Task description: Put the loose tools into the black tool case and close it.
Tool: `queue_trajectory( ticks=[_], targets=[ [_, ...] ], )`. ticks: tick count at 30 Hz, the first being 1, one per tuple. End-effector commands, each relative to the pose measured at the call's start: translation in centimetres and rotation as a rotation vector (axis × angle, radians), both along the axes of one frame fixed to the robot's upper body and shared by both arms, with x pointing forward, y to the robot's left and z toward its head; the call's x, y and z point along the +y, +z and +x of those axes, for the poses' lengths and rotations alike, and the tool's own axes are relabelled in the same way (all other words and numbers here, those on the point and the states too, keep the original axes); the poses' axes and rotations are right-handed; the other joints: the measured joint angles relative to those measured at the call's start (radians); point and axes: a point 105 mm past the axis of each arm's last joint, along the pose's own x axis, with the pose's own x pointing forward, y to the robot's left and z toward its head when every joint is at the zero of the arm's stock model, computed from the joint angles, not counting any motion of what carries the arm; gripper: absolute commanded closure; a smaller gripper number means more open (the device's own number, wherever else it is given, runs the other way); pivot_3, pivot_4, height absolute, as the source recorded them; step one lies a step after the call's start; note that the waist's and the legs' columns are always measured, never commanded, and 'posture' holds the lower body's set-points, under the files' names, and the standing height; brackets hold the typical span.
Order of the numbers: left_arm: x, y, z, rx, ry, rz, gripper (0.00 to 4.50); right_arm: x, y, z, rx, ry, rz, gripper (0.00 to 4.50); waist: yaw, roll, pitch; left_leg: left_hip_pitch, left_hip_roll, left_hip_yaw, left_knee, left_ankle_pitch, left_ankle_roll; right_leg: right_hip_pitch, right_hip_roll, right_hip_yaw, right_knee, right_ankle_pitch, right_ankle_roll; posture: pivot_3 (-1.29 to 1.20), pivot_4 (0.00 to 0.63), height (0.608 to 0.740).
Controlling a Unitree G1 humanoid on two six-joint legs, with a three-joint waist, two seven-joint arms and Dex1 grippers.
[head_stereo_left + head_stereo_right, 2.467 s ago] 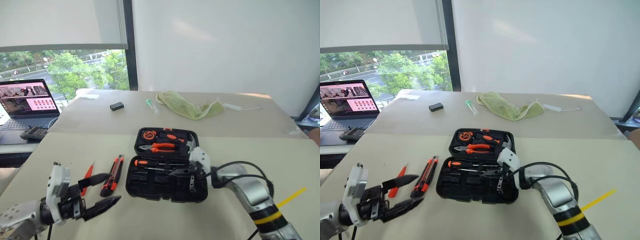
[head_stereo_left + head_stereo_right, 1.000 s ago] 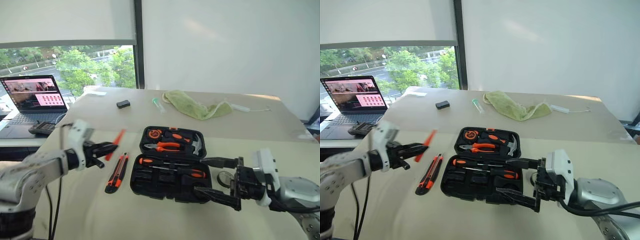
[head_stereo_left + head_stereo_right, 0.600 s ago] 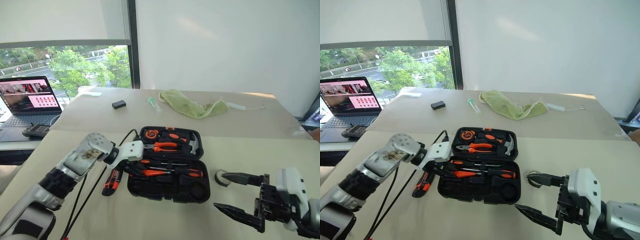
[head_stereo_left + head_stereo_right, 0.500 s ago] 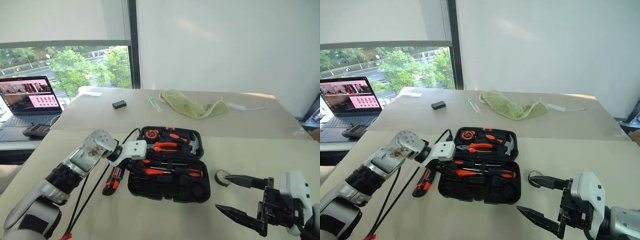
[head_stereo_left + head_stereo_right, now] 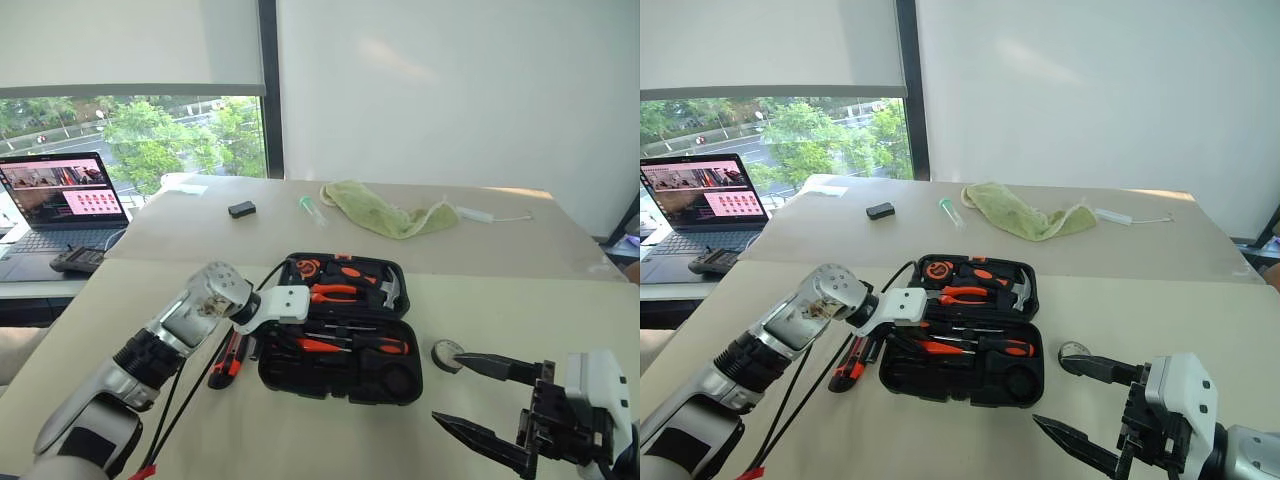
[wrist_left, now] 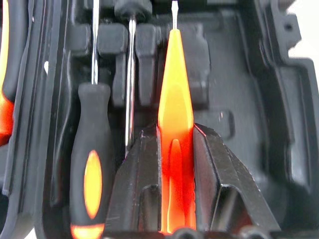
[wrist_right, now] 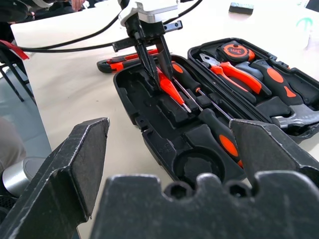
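Observation:
The black tool case (image 5: pixel 322 386) lies open in mid-table. My left gripper (image 5: pixel 274 337) reaches into its near half from the left, shut on the slim orange tool (image 6: pixel 175 94), whose tip lies along a moulded slot. A black-and-orange screwdriver (image 6: pixel 89 169) rests in the slot beside it. The orange-black utility knife (image 5: pixel 230 358) lies on the table just left of the case. The small black tape roll (image 5: pixel 446 352) sits right of the case. My right gripper (image 5: pixel 445 386) hovers open at the near right, close to the roll, with nothing between its fingers.
Pliers (image 5: pixel 335 293), a hammer (image 5: pixel 392 288) and a tape measure (image 5: pixel 305 268) fill the case's far half. Beyond it lie a small black box (image 5: pixel 241 209), a tube (image 5: pixel 310 208) and a green cloth (image 5: pixel 385 215). A laptop (image 5: pixel 65 195) stands at far left.
My left gripper carried the orange tool right and down from above the table into the case's near half. My right gripper drew back from the case toward the near right.

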Motion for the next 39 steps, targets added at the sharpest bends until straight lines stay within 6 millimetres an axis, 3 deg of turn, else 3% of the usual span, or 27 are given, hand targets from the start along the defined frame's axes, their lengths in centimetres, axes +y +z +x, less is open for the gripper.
queue_trajectory(
  ticks=[1,15,16,20,23,27,31,33,39],
  targets=[
    [0.0,-0.9,-0.1,0.014,0.020,0.034,4.02,0.2,0.9,-0.2,-0.051,0.014,-0.004,0.00,0.000,0.000,0.000,0.000,0.000,0.000,0.000,0.000,0.000,0.000,0.000,0.000,0.000,0.000,0.000,0.00,0.150,0.740],
    [1.0,-1.5,-0.8,0.053,0.043,0.071,4.02,0.3,0.8,-0.5,-0.047,0.010,-0.003,0.00,-0.011,0.000,0.000,0.000,0.000,0.000,0.000,0.000,0.000,0.000,0.000,0.001,0.001,0.000,0.000,0.00,0.150,0.740],
    [1.0,-1.2,-0.7,0.047,0.041,0.058,3.05,0.3,0.8,-0.5,-0.047,0.010,-0.003,0.00,-0.012,0.000,0.000,0.000,0.000,0.000,0.000,0.000,0.000,0.000,0.000,0.001,0.001,0.000,0.000,0.00,0.150,0.740],
    [0.1,1.5,-1.0,0.042,0.044,-0.118,1.75,0.2,0.8,-0.6,-0.046,0.007,-0.003,0.00,-0.013,0.000,0.000,0.000,0.000,0.000,0.000,0.000,0.000,-0.001,0.000,0.001,0.001,0.000,0.000,0.00,0.150,0.740],
    [0.5,3.8,-1.5,0.089,0.076,-0.279,1.75,0.1,0.8,-0.7,-0.046,0.002,-0.006,0.00,-0.013,0.000,0.000,-0.001,0.000,0.000,0.000,0.000,0.000,-0.002,0.000,0.000,0.001,0.000,0.000,0.00,0.150,0.740],
    [1.6,4.6,-1.9,0.116,0.116,-0.440,2.82,0.1,0.9,-0.6,-0.055,-0.002,0.001,0.00,-0.013,0.000,0.000,0.000,0.000,-0.001,0.001,0.000,0.000,-0.001,-0.001,0.000,0.001,0.000,0.000,0.00,0.150,0.740],
    [1.6,3.0,-1.8,0.114,0.169,-0.470,4.30,0.1,0.9,-0.5,-0.057,-0.002,0.002,0.00,-0.011,0.000,0.000,0.000,0.000,-0.001,0.002,0.000,0.000,0.000,-0.001,0.001,0.002,0.000,0.000,0.00,0.150,0.740],
    [1.2,2.1,-1.7,0.082,0.192,-0.470,4.41,0.1,1.2,-0.4,-0.063,0.001,0.002,0.00,-0.009,0.000,0.000,-0.001,0.000,-0.001,0.004,0.000,0.000,0.000,-0.001,0.000,0.003,0.000,0.000,0.00,0.150,0.740],
    [-0.9,1.6,-1.1,0.074,0.238,-0.546,4.41,0.0,1.5,-0.2,-0.073,0.002,-0.006,0.00,0.001,0.000,0.000,-0.001,0.000,-0.001,0.007,-0.001,0.002,0.001,-0.002,0.000,0.002,0.001,0.001,0.00,0.150,0.740]
  ],
)
